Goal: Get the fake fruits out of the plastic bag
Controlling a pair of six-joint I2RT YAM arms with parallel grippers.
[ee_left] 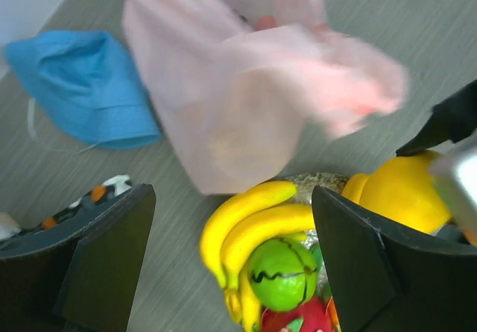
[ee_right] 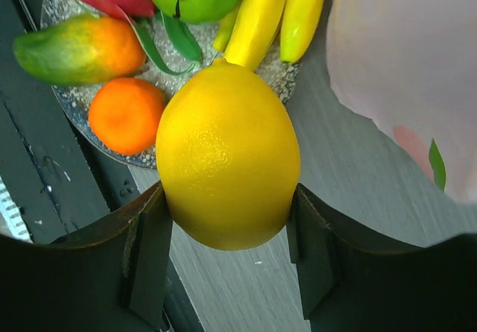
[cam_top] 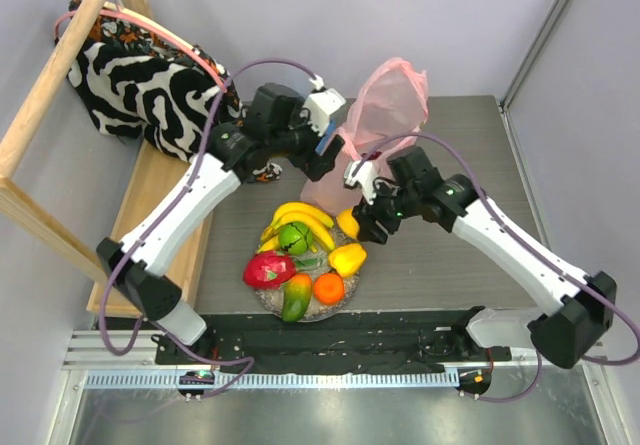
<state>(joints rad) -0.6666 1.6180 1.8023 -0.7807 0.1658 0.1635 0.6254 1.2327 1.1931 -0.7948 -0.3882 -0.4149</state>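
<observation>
In front of me, a grey wood-grain table (cam_top: 440, 255) carries a speckled plate (ee_right: 287, 78) of fake fruits (cam_top: 295, 237) near my edge, a pink plastic bag (cam_top: 385, 100) behind it, and a blue cloth (ee_left: 89, 86) beside the bag

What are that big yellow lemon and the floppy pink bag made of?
The big yellow lemon looks like plastic, probably: glossy, finely pebbled skin with soft highlights. The floppy pink bag looks like thin plastic film: coloured shapes show faintly through it and it crumples loosely.
</observation>
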